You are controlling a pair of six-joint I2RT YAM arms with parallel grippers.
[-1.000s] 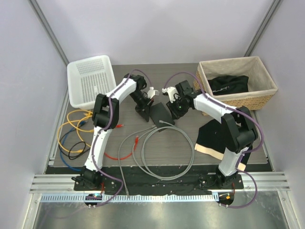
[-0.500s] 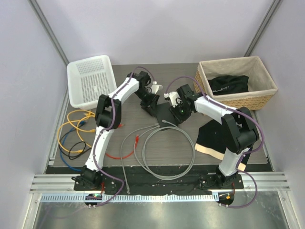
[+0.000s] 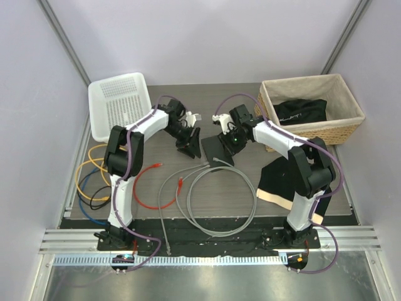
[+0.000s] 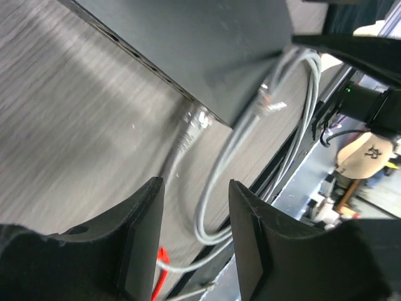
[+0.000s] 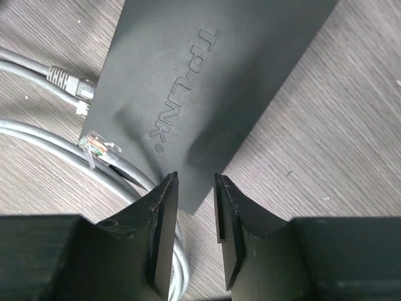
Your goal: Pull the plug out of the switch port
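Observation:
The switch (image 3: 215, 149) is a flat matte-black box lying mid-table; the right wrist view shows white-free embossed lettering on its top (image 5: 213, 75). A grey-booted plug (image 5: 74, 84) meets its socket edge; I cannot tell whether it is seated. A second bare clear plug (image 5: 97, 145) lies loose beside it. The left wrist view shows the grey plug (image 4: 191, 125) at the switch's edge (image 4: 188, 56). My left gripper (image 3: 190, 144) (image 4: 194, 210) is open, empty, just left of the switch. My right gripper (image 3: 230, 143) (image 5: 195, 188) hovers over the switch's corner, narrowly open.
Grey cable (image 3: 216, 200) coils in front of the switch. Red (image 3: 149, 195), yellow (image 3: 94, 164) and blue and black cables lie at the left. A white basket (image 3: 119, 103) sits back left, a wicker basket (image 3: 341, 125) back right, a black-and-cream cloth (image 3: 282, 179) at the right.
The left gripper swung toward the switch, then drew back to its left. The right gripper slid down-right and returned. The switch shifted slightly.

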